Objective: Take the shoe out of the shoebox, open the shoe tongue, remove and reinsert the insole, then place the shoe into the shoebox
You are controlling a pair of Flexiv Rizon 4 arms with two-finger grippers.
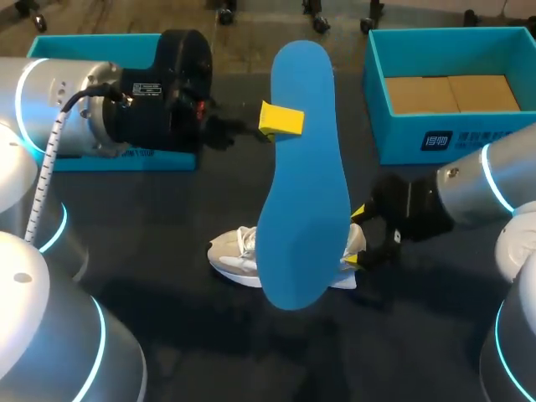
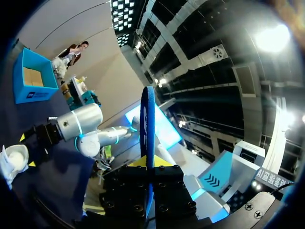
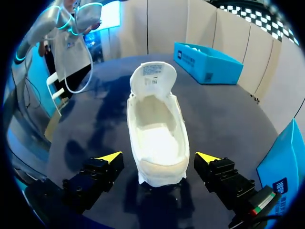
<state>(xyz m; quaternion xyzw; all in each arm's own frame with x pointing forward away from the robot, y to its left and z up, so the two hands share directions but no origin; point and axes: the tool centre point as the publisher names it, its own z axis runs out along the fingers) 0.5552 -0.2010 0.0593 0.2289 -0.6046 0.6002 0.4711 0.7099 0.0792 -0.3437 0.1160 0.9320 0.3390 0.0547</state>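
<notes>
My left gripper (image 1: 280, 120) is shut on the blue insole (image 1: 303, 176) and holds it up high above the table. In the left wrist view the insole (image 2: 148, 119) shows edge-on, rising from between the fingers of that gripper (image 2: 148, 164). Below it the white shoe (image 1: 234, 255) lies on the dark table, partly hidden by the insole. My right gripper (image 1: 356, 236) stands open at the shoe's heel. In the right wrist view the shoe (image 3: 157, 133) lies between the spread fingers of the right gripper (image 3: 158, 160), its tongue folded forward and its inside bare.
The teal shoebox (image 1: 419, 126) with cardboard in its bottom stands at the back right. A second teal box (image 1: 92, 46) sits at the back left, behind my left arm; it also shows beyond the shoe as a teal box (image 3: 207, 64).
</notes>
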